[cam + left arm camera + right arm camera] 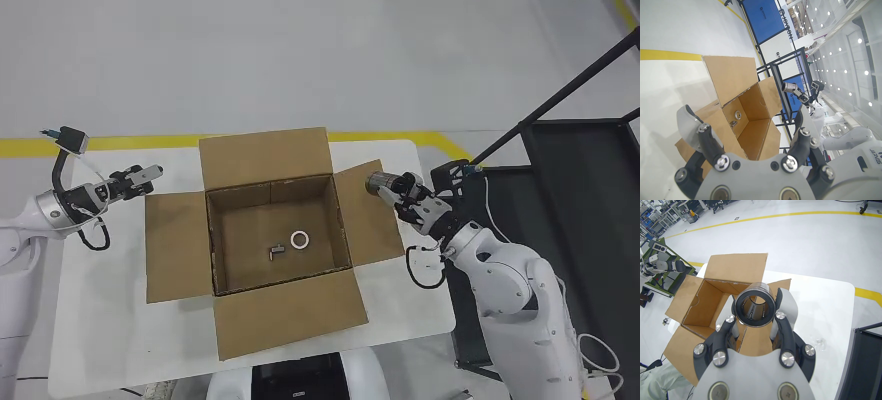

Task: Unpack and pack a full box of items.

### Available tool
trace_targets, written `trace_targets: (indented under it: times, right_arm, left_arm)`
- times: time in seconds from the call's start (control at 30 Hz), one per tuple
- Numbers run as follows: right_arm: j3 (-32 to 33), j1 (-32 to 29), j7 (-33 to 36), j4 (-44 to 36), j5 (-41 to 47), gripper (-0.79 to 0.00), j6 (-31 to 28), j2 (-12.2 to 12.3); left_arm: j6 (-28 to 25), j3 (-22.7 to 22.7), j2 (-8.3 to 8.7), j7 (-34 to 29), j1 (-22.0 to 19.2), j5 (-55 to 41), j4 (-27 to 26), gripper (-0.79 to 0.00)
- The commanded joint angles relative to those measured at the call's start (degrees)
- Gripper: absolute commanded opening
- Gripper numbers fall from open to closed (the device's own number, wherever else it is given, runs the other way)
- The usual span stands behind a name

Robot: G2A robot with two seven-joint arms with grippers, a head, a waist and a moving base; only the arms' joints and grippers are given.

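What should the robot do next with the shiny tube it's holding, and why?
Probably slide the metal tube sideways until it hangs over the open box. The right pincer is shut on it above the side flap, short of the opening, and inside there is bare floor beside the ring and small metal piece. It may be unpacking instead.

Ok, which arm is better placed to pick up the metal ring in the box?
Left, probably: the left claw is open and empty beside the cardboard box holding the metal ring, while the right claw is shut on a linear bearing.
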Motion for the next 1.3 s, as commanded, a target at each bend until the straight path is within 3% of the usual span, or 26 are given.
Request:
trace_targets:
  times: [0.0,0.2,0.4,0.63,0.83,1.27]
  right_arm:
    - [0.00,0.00,0.00,0.00,0.00,-0.785,0.00,0.00]
    - [0.57,-0.03,-1.00,0.22,0.16,-0.785,0.29,0.04]
    - [7.26,-0.70,-1.68,1.92,5.74,-0.785,0.12,0.49]
    - [11.20,-1.52,-2.27,5.74,0.07,-0.785,7.82,0.82]
    - [6.84,0.49,4.16,9.95,-11.78,-0.785,11.60,1.37]
    - [-6.83,9.78,-1.11,24.89,-29.94,-0.785,19.07,0.72]
  left_arm:
    - [0.00,0.00,0.00,0.00,0.00,0.00,0.00,0.000]
    - [0.00,0.00,0.00,0.00,0.00,0.00,0.00,0.000]
    - [0.00,0.00,0.00,0.00,0.00,0.00,0.00,0.000]
    - [0.00,0.00,0.00,0.00,0.00,0.00,0.00,0.000]
    - [0.00,0.00,0.00,0.00,0.00,0.00,0.00,0.000]
    - [0.00,0.00,0.00,0.00,0.00,0.00,0.00,0.000]
